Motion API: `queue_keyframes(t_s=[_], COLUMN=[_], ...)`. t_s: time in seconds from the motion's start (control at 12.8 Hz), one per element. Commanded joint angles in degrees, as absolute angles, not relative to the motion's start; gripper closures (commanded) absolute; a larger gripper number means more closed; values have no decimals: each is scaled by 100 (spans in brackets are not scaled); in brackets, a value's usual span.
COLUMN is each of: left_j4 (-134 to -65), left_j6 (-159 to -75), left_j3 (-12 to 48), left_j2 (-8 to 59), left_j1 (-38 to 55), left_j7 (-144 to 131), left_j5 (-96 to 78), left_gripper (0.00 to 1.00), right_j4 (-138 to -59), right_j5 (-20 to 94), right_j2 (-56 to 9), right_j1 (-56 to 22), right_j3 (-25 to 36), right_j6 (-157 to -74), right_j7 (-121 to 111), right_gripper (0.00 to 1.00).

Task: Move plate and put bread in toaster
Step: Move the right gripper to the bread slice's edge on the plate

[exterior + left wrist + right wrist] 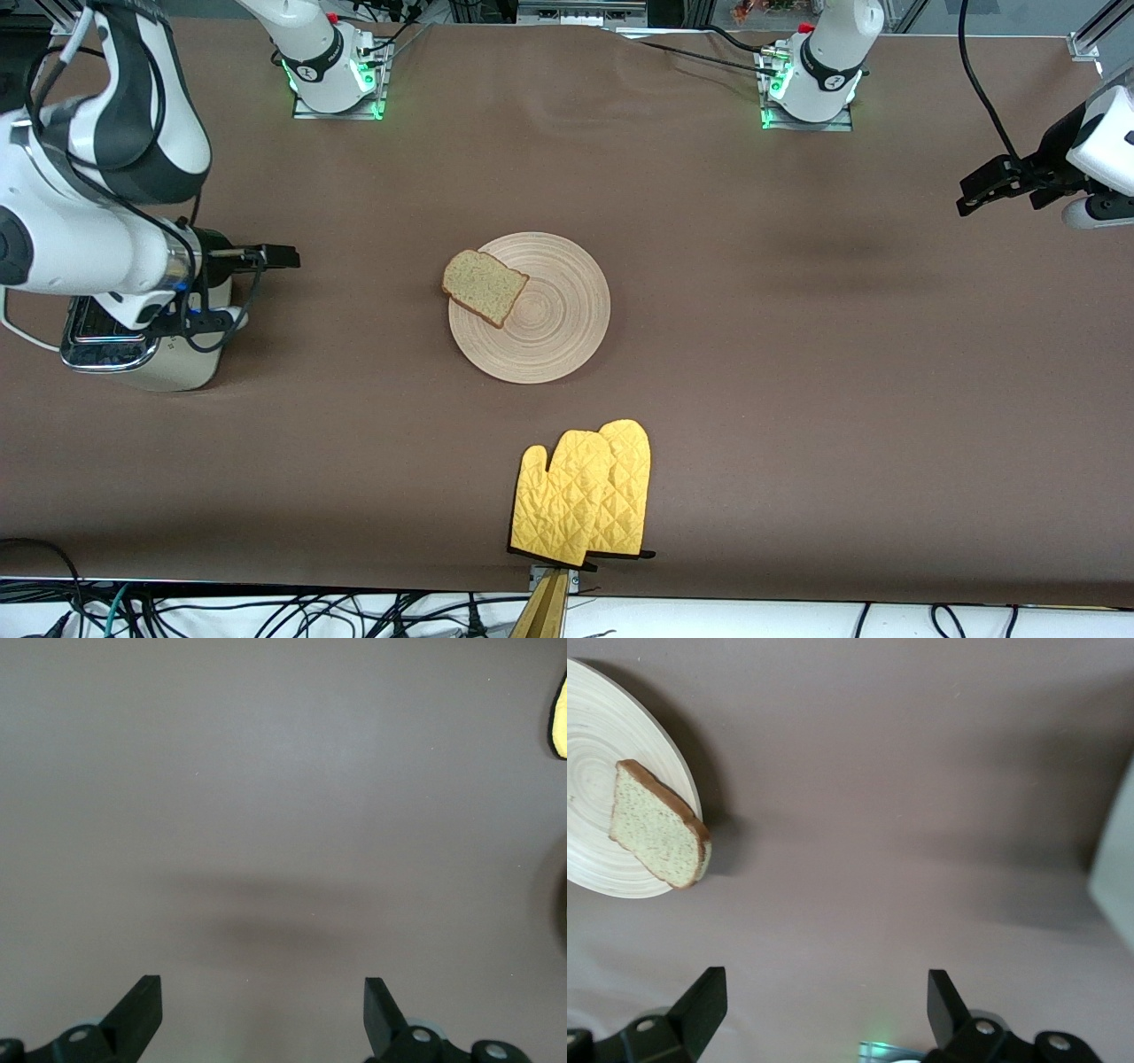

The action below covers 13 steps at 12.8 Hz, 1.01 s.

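Bread [485, 287] lies on plate [530, 307] at table centre, overhanging rim at 10 o'clock. Toaster [142, 341] at plate's 9 o'clock, under right gripper [282, 257], fingers apart, empty. Left gripper [973, 197] at 3 o'clock, fingers apart, waiting. Risk: moving plate may tip off overhanging slice.

bread [485, 287] on plate [549, 328], overhanging its rim

Yellow oven mitts [585, 498] (overlapping pair) on table [797, 399].
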<state>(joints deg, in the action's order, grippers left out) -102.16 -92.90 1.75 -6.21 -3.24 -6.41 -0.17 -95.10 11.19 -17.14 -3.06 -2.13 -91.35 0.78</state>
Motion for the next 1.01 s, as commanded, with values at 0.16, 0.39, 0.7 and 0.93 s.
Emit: queue_keyframes(t_s=[0.16,0.39,0.7,0.93], left_j4=[-10028,-10020,-9967,-9967], left_j6=[-9141,-9141,-9141,-9132], left_j3=[229,229,246,237], left_j2=[-554,-554,-545,-545], left_j1=[-369,-378,-360,-369], left_j7=[-686,-686,-703,-703], left_j5=[-123,-132,-132,-132], left_gripper=[0,0,0,0], right_j4=[-10072,-10554,-11047,-11319], right_j5=[1923,2398,3636,4514], right_j2=[-1582,-1617,-2143,-2329], right_j1=[-237,-237,-229,-237], right_j3=[-27,62,62,18], right_j6=[-9404,-9798,-10397,-10729], right_j7=[123,-17,-1140,-1353], right_gripper=[0,0,0,1])
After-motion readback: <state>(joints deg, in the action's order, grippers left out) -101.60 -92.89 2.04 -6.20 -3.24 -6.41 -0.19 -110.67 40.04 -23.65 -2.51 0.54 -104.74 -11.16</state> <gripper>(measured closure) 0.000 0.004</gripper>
